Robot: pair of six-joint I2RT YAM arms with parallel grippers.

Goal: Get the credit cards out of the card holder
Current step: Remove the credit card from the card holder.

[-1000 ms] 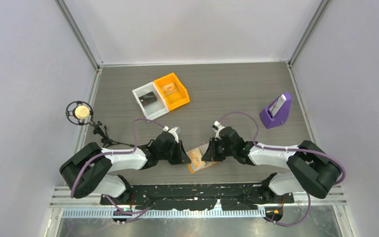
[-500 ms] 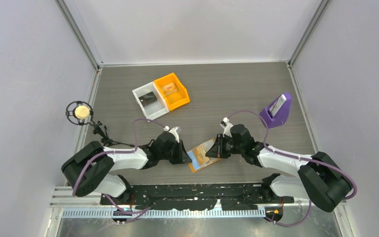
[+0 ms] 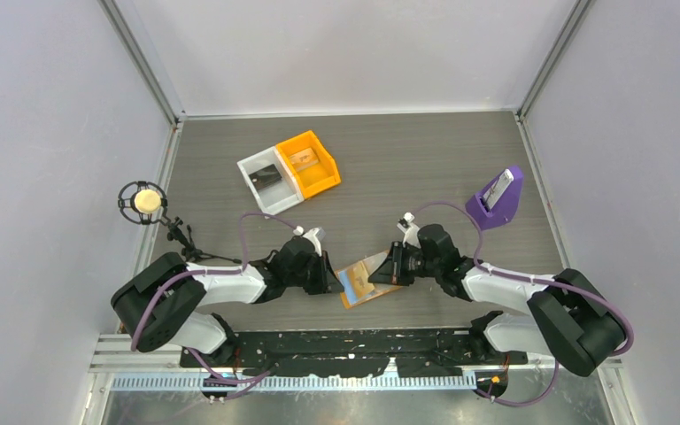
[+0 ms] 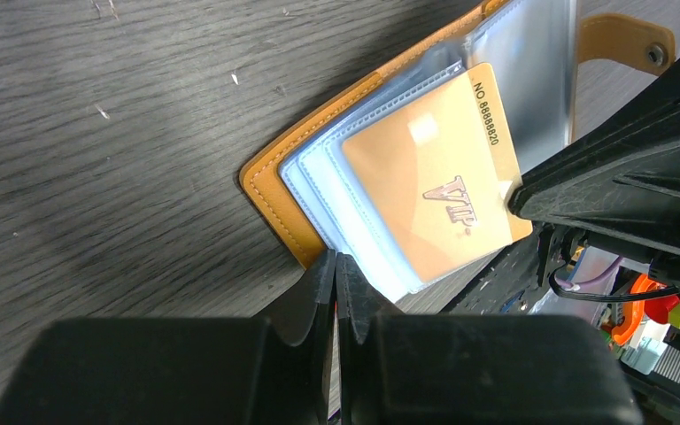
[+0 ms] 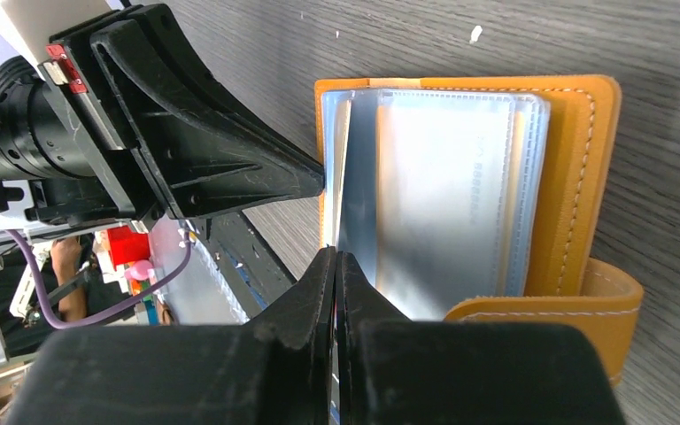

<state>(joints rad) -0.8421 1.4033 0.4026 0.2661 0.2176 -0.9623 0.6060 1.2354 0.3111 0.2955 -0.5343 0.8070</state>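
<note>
The orange card holder (image 3: 360, 285) lies open near the table's front edge, between both grippers. In the left wrist view its cover (image 4: 274, 190) holds clear sleeves, and a gold credit card (image 4: 425, 186) lies in the top one. My left gripper (image 4: 336, 261) is shut, with its tips against the holder's near edge (image 3: 336, 283). My right gripper (image 5: 336, 257) is shut on the edge of the gold card (image 5: 354, 177), which stands lifted off the stack. Its tip (image 4: 513, 190) meets the gold card's edge. I cannot tell whether a sleeve is pinched along with the card.
A white bin (image 3: 252, 168) and an orange bin (image 3: 323, 164) stand side by side at the back left, each with a card-like thing inside. A purple wedge stand (image 3: 482, 211) is at the right. A small round device on a stalk (image 3: 146, 202) sits at the table's left edge.
My right gripper has shut and risen a little. The gold card has lifted, and more of the holder's inside shows. The left arm has barely moved.
</note>
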